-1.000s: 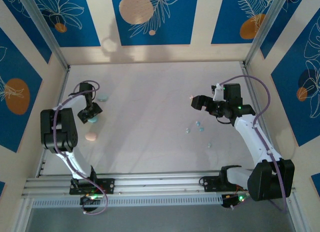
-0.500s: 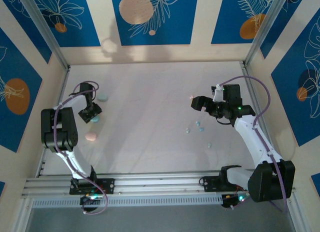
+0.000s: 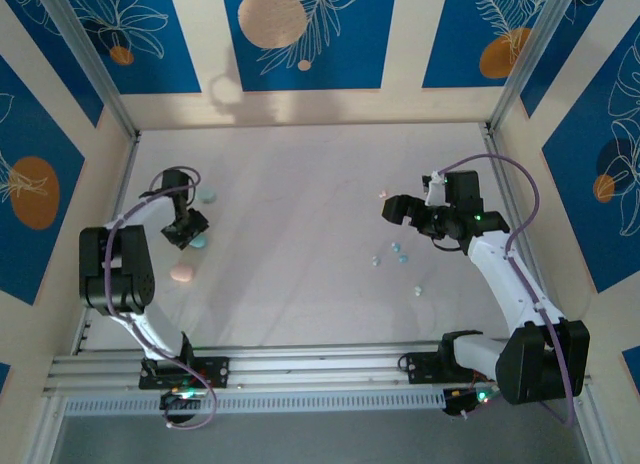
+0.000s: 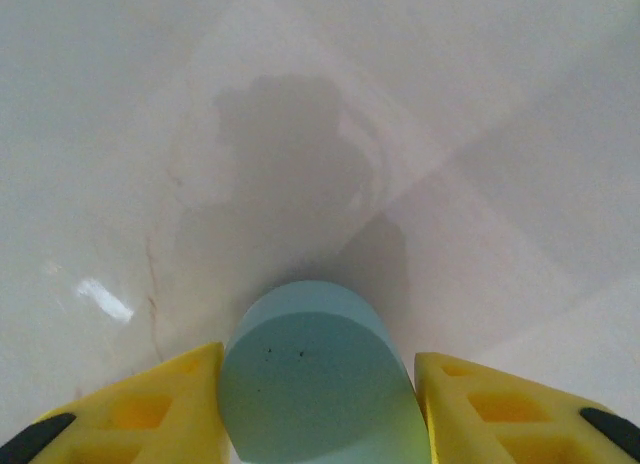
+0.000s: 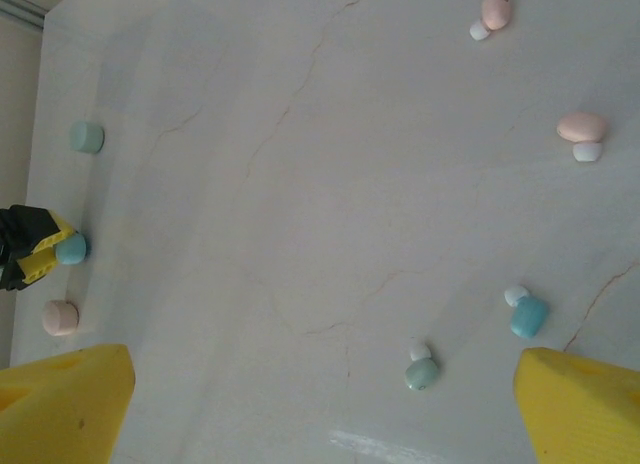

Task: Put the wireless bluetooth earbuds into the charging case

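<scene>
— Over on the left side of the bench (image 3: 300, 174), how many cases?
— Three: a mint case (image 3: 207, 195), a pink case (image 3: 181, 273) and a blue case (image 4: 315, 374). The left pincer (image 3: 186, 230) is narrowed against both sides of the blue one.
— Earbuds (image 5: 527, 316)?
— Four from the right wrist: two pink, one blue, one mint. They lie loose near the right pincer (image 5: 320, 409), which is spread wide and holding nothing.
— Room?
— Pale veined top, blue leaf-patterned walls (image 3: 300, 44). A broad stretch of bench separates the groups.
</scene>
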